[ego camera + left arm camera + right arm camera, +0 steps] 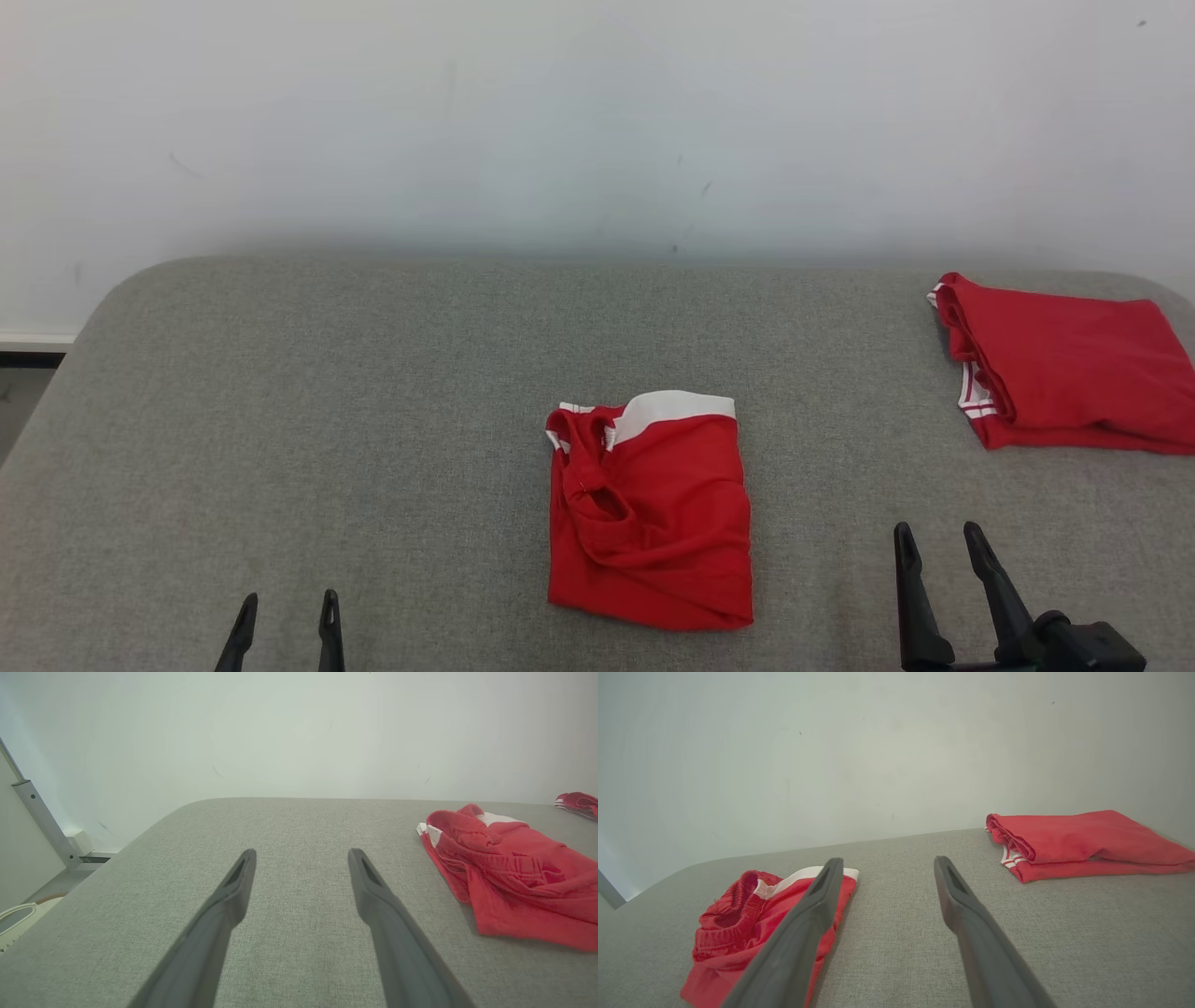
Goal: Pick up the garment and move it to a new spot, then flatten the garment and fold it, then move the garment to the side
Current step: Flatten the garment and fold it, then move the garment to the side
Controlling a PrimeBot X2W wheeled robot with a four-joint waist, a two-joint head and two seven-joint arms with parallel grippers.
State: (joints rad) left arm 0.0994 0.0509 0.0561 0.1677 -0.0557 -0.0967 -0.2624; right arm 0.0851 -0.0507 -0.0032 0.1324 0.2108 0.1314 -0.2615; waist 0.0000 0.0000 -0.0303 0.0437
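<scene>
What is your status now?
Left gripper, right gripper open, empty. Red fabric garment with white band lies centre, ungripped. Folded red cloth pile far right, not blocking.

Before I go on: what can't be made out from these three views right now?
- Red folded garment with white band: lower layers hidden under its own top fold, head view; a dark finger covers its edge, right wrist view.
- Second folded red garment: right end cut by the picture edge, head view.
- Left gripper: all but its fingertips cut by the bottom edge, head view.
</scene>
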